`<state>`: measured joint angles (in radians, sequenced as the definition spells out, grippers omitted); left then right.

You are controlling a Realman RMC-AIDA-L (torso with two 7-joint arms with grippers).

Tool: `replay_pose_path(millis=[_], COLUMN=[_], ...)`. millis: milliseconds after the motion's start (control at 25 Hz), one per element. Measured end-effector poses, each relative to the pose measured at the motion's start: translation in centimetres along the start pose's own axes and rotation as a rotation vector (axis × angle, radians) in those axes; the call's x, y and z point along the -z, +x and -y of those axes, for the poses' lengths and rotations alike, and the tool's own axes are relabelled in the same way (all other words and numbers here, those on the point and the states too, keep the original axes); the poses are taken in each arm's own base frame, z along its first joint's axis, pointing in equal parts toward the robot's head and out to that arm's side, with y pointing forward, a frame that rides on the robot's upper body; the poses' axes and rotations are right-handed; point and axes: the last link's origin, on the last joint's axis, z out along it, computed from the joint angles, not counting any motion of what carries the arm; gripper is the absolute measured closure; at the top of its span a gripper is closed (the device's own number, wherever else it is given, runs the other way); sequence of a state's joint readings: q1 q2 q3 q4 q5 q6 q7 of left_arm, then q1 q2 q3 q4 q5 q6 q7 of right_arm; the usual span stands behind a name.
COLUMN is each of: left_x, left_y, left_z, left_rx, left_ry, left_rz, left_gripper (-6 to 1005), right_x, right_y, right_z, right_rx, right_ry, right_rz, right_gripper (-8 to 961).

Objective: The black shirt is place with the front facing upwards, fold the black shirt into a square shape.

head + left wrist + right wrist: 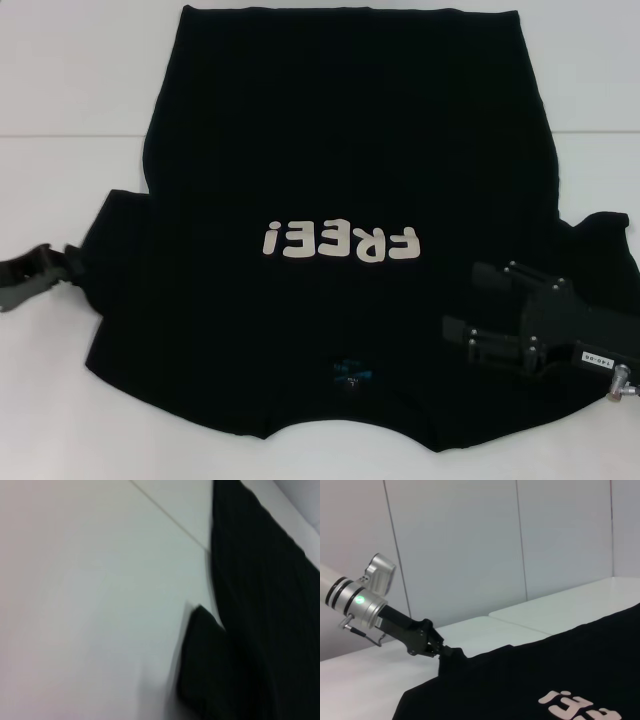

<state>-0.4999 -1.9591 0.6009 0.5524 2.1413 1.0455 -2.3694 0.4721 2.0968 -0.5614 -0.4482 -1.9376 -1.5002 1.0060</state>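
Observation:
The black shirt [340,170] lies flat on the white table, front up, its cream "FREE!" lettering [340,241] reading upside down and a small blue neck label [350,373] near the front edge. At the shirt's left sleeve my left gripper [72,263] is shut on the sleeve's edge; the right wrist view shows that gripper [441,651] pinching the cloth, which rises a little there. My right gripper [470,300] hovers open over the shirt's right side, just inside the right sleeve [605,245]. The left wrist view shows only the shirt [265,605] and bare table.
The white table [60,70] has a seam line running across it behind the sleeves. Bare table surface lies to the left, to the right and behind the shirt. Pale wall panels [470,540] stand beyond the table.

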Motion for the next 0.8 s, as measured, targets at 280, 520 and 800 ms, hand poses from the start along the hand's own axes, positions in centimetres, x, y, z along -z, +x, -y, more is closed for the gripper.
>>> replay_pose_path(millis=[280,520,800], left_x=[1.9,2.7,2.9], left_y=[2.0,3.5,5.1], left_z=[1.0,0.7,-0.5], left_rx=[0.001,-0.021,-0.051], left_ry=[0.015,0.012,-0.01], left_rz=[-0.079,-0.109,-0.121], left_gripper=[969,970,965], right_x=[0.0,-0.2,-0.2], right_y=[0.0,0.1,0.1], right_z=[0.0,-0.1,-0.1], right_rx=[-0.004,-0.012,-0.013], right_ry=[0.01,0.007,0.006], right_rz=[0.013,0.014,0.013], right_gripper=[39,39,38])
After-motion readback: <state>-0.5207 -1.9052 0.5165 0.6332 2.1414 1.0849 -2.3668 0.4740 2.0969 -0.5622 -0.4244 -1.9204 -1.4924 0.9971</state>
